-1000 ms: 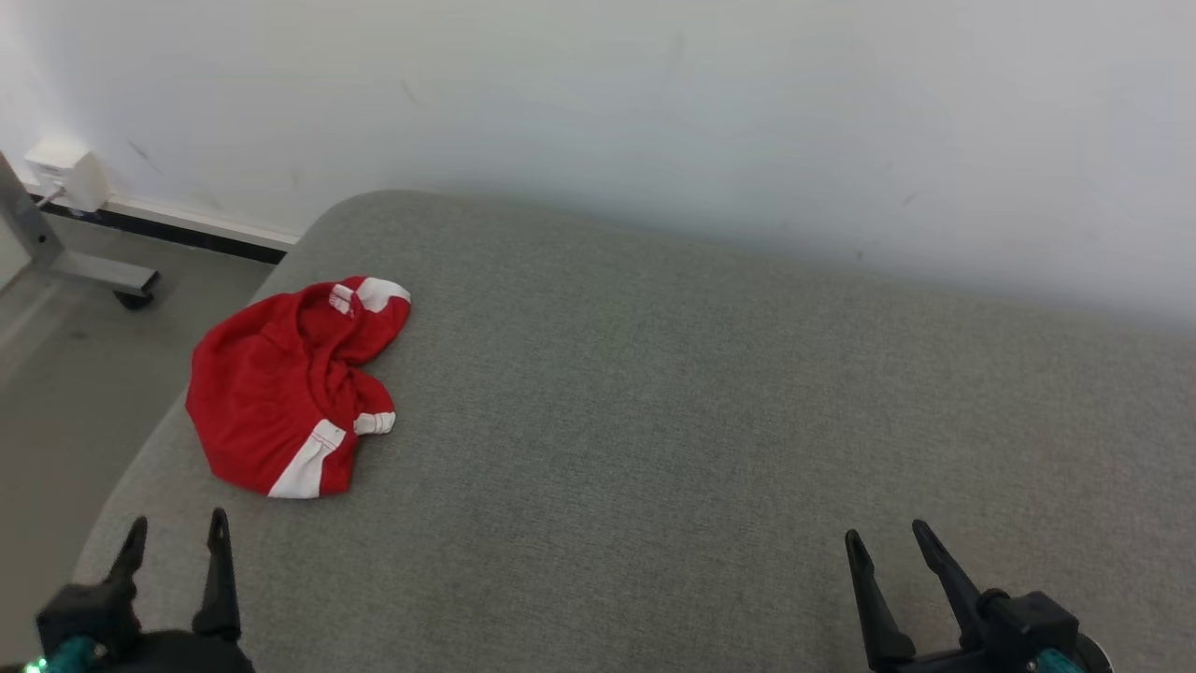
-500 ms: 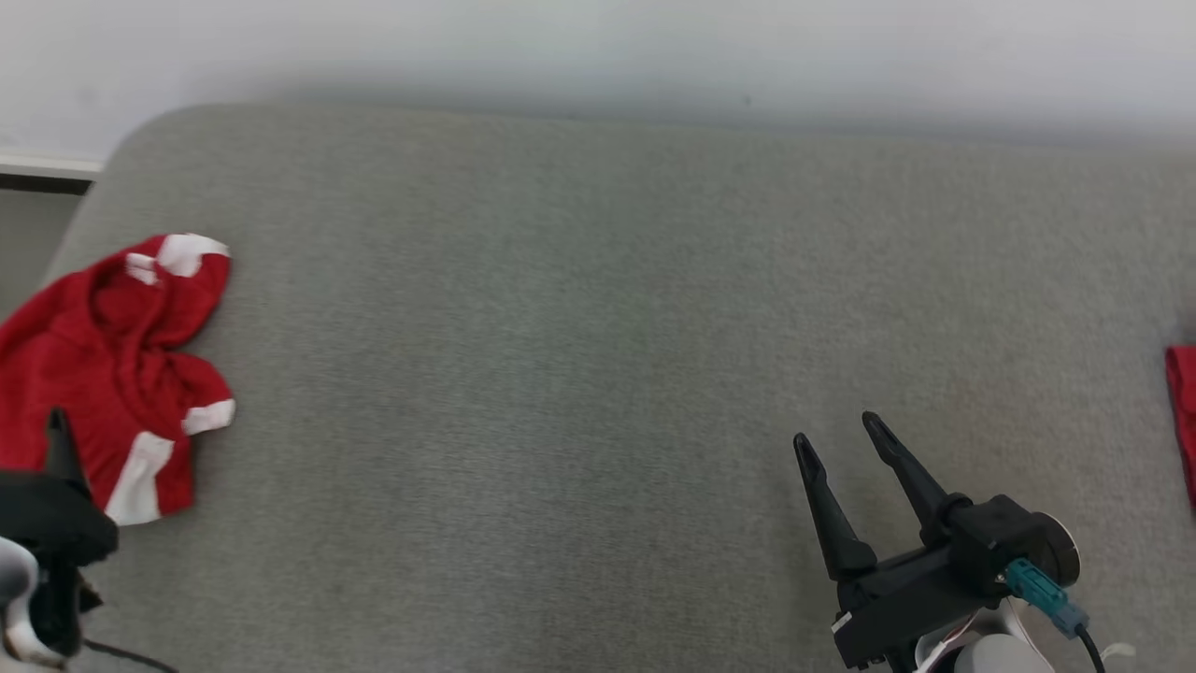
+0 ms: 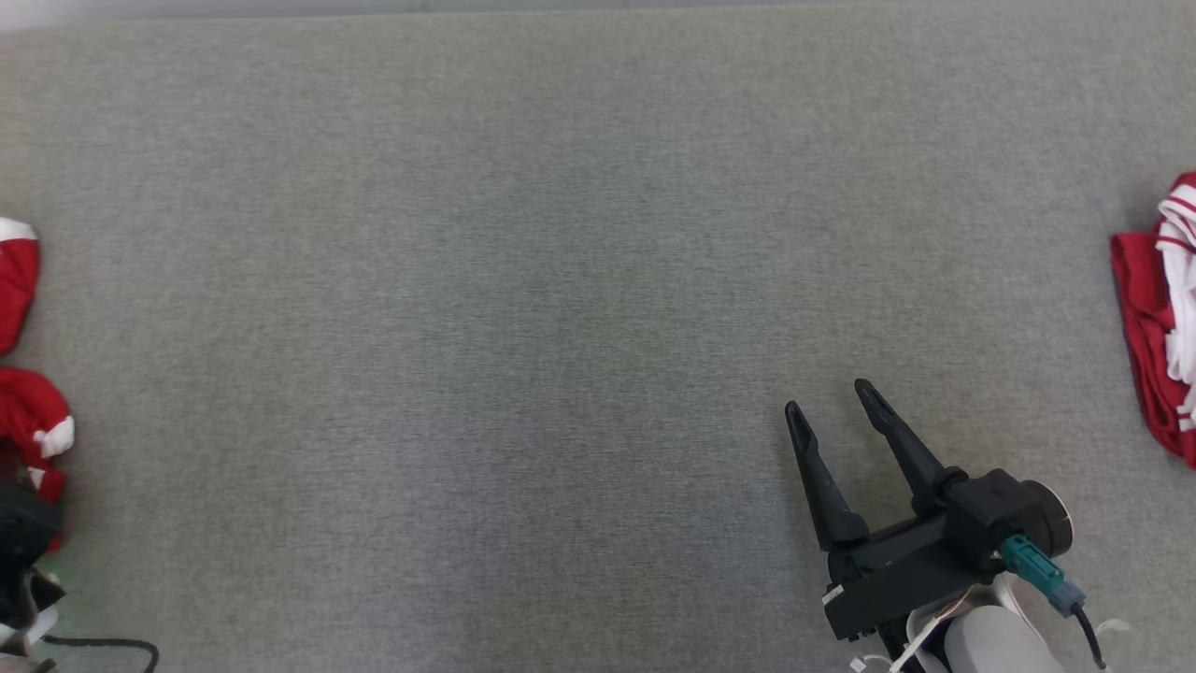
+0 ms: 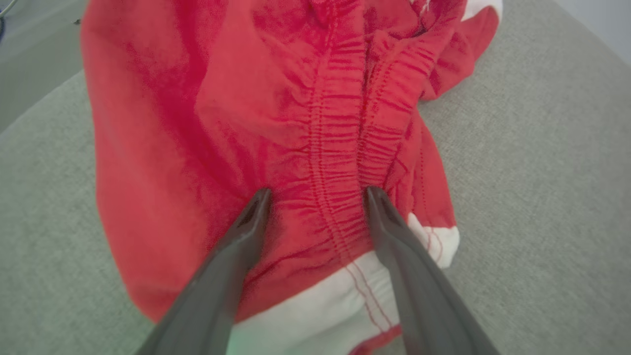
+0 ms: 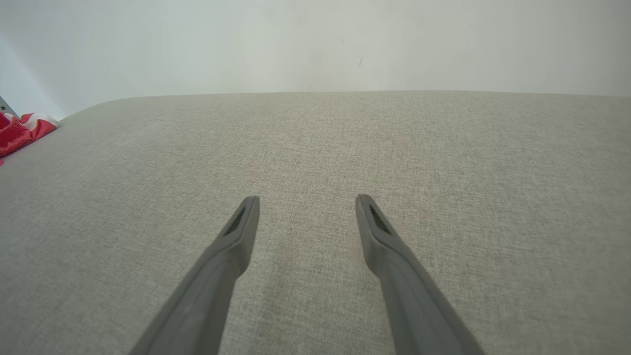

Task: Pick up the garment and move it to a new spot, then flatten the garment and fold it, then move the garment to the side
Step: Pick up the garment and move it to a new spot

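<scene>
At the left edge, garment (image 3: 28, 421): crumpled red piece with white trim, lying on the grey padded surface (image 3: 561, 280) and cut off by the head view's frame.
Left gripper (image 4: 318, 191): fingers spread wide, tips at the gathered waistband; nothing is pinched, and contact cannot be told.
Handling: probably light and limp, so it should sag and drape when lifted. The ruched elastic band between the fingers looks the thickest, surest place to pinch.
Centre: bare grey stretch, seemingly room enough to lay it flat.
Right gripper (image 3: 830, 395): fingers apart, empty, at lower right, well apart from the garment.
Right edge, second red cloth (image 3: 1145, 355): red and white, partly out of frame.
Views: the left wrist view gives the waistband stitching close up. The head view gives the spacing of the two cloths. The right wrist view adds the wall (image 5: 315, 39) and a red corner at its left edge.
</scene>
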You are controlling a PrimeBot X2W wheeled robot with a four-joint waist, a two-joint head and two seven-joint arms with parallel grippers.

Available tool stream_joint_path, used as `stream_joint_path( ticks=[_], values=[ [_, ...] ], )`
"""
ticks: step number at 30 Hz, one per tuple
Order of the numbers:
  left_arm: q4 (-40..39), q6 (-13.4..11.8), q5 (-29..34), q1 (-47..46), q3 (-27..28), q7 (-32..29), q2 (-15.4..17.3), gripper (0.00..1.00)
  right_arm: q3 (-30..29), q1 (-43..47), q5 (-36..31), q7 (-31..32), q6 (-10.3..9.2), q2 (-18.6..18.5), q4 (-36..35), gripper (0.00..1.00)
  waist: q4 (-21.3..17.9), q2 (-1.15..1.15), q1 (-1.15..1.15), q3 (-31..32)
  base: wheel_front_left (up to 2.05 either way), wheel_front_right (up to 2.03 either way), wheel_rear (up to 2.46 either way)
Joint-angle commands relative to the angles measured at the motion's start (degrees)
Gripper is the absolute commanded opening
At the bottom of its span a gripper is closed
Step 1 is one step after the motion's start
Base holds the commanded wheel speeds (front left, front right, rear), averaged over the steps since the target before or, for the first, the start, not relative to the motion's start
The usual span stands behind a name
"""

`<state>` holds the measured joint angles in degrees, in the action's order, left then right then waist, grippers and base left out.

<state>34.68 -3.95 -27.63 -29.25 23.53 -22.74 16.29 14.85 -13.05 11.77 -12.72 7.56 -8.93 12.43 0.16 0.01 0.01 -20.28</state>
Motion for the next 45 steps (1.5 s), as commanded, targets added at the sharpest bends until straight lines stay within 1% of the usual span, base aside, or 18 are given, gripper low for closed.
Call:
stream_joint_path(
  ticks=[1, 2, 4, 6, 7, 8, 9, 12, 14, 19, 21, 24, 27, 32, 39, 42, 45],
  values=[
    [1.81, -1.11, -1.29, 2.02, 0.00, -2.77, -2.72, 1.00, 0.32, -0.73, 0.43, -0.45, -0.14, -0.17, 0.43, 1.00, -1.56, -0.01, -0.01, -1.14, 0.00, 0.00, 0.00],
    [1.81, -1.11, -1.29, 2.02, 0.00, -2.77, -2.72, 1.00, 0.32, -0.73, 0.43, -0.45, -0.14, -0.17, 0.43, 1.00, -1.56, -0.01, -0.01, -1.14, 0.00, 0.00, 0.00],
    [2.12, -1.54, -2.67, 2.80, 0.05, -5.01, -4.50, 1.00, 0.98, -0.96, 0.49, -0.43, -0.14, -0.50, 0.66, 1.00, -1.66, -0.01, -0.01, -0.96, 0.00, 0.00, 0.00],
    [1.90, -1.77, -2.95, 3.67, -0.15, -6.49, -5.54, 1.00, 1.28, -1.07, 0.63, -0.46, -0.14, -0.69, 0.90, 1.00, -1.70, -0.01, -0.01, -0.59, 0.00, 0.00, 0.00],
    [1.72, -1.87, -3.05, 4.17, -0.27, -7.14, -5.69, 0.73, 1.39, -1.07, 0.64, -0.51, -0.14, -0.71, 0.98, 1.00, -1.73, -0.01, -0.01, -0.33, 0.00, 0.00, 0.00],
    [1.39, -1.82, -3.37, 4.63, -0.15, -7.32, -5.84, 0.15, 1.42, -1.00, 0.74, -0.54, -0.14, -0.68, 1.10, 1.00, -1.73, -0.01, -0.01, 0.11, 0.00, 0.00, 0.00],
    [0.88, -1.66, -3.67, 5.12, 0.11, -7.57, -5.62, 0.00, 1.42, -0.92, 0.87, -0.65, -0.14, -0.57, 1.28, 1.00, -1.76, -0.01, -0.01, 0.49, 0.00, 0.00, 0.00],
    [-1.43, -1.08, -4.33, 5.63, 0.75, -7.78, -4.52, 0.00, 1.41, -0.46, 1.03, -0.93, -0.14, -0.14, 1.88, 1.00, -1.64, -0.01, -0.01, 1.99, 0.00, 0.00, 0.00],
    [-3.80, -0.45, -5.25, 5.43, 1.52, -6.90, -4.14, 0.00, 1.37, 0.02, 1.27, -1.03, -0.14, 0.22, 2.33, 1.00, -1.48, -0.01, -0.01, 3.24, 0.00, 0.00, 0.00],
    [-10.98, 0.91, -5.10, 4.30, 2.04, -5.59, -0.57, 0.00, 1.33, 1.14, 1.92, -1.53, -0.14, 1.12, 3.65, 1.00, -1.38, -0.01, -0.01, 7.30, 0.00, 0.00, 0.00],
    [-13.70, 1.56, -4.87, 3.93, 1.63, -6.17, 0.22, 0.00, 1.27, 1.95, 2.35, -1.76, -0.14, 1.58, 4.39, 1.00, -1.43, -0.01, -0.01, 9.17, 0.00, 0.00, 0.00],
    [-17.96, 2.99, -6.38, 2.79, 1.22, -7.21, 0.27, 0.00, 1.36, 2.59, 2.65, -2.02, -0.14, 2.22, 5.22, 1.00, -1.70, -0.01, -0.01, 11.83, 0.00, 0.00, 0.00],
    [-22.47, 4.14, -6.70, 1.51, -0.18, -9.28, 1.37, 0.00, 1.79, 3.28, 2.97, -2.19, -0.14, 2.71, 6.24, 1.00, -2.43, -0.01, -0.01, 14.53, 0.00, 0.00, 0.00],
    [-29.98, 5.53, -8.21, -0.24, -3.36, -12.44, 0.00, 0.00, 2.01, 4.24, 3.47, -2.48, -0.14, 3.53, 7.19, 1.00, -4.72, -0.01, -0.01, 18.14, 0.00, 0.00, 0.00],
    [-38.77, 7.15, -8.94, 0.05, -10.83, -16.04, -4.04, 0.00, 2.45, 5.08, 3.64, -2.47, -0.14, 4.03, 7.50, 1.00, -9.61, -0.01, -0.01, 19.98, 0.00, 0.00, 0.00],
    [-40.66, 7.73, -8.90, 0.44, -14.05, -15.78, -6.43, 0.00, 2.17, 5.08, 3.50, -2.47, -0.14, 3.74, 7.27, 1.00, -12.13, -0.01, -0.01, 19.80, 0.00, 0.00, 0.00],
    [-40.91, 8.53, -8.20, 1.72, -17.45, -15.05, -8.44, 0.00, 1.99, 5.26, 3.39, -2.39, -0.14, 3.51, 6.93, 1.00, -14.85, -0.01, -0.01, 19.41, 0.00, 0.00, 0.00]
  ],
)
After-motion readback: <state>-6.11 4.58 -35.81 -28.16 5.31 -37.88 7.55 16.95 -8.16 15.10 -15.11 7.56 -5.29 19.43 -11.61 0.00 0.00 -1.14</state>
